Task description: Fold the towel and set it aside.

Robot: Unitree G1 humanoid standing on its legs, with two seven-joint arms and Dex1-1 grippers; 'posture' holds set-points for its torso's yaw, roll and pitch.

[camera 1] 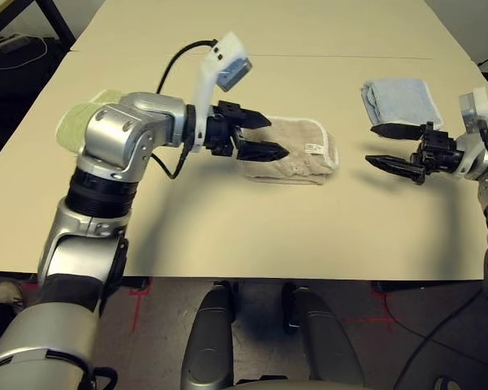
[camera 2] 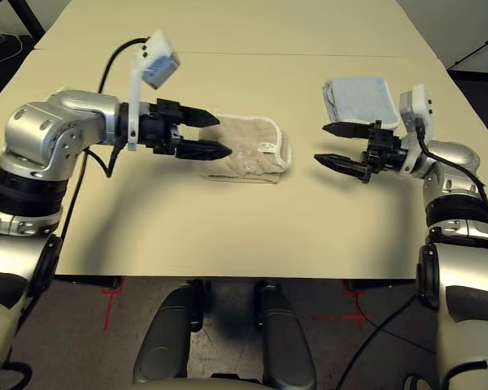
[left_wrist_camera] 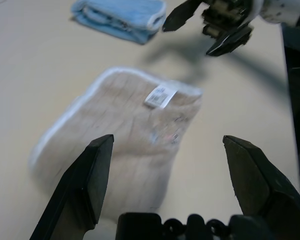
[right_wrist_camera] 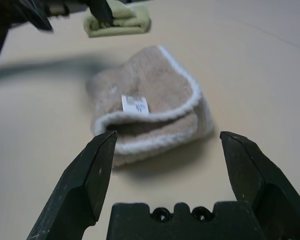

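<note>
The beige towel lies folded in the middle of the table, white edging around it and a small white tag on top near its right end. My left gripper hovers open just above the towel's left end, holding nothing. The same towel lies beyond the left fingers. My right gripper stands open to the right of the towel, apart from it, its fingers pointing at the towel's folded end.
A folded light blue towel lies behind my right gripper. A folded light green towel sits at the left, partly hidden by my left arm. The cream table has bare room in front of the towel and at the back.
</note>
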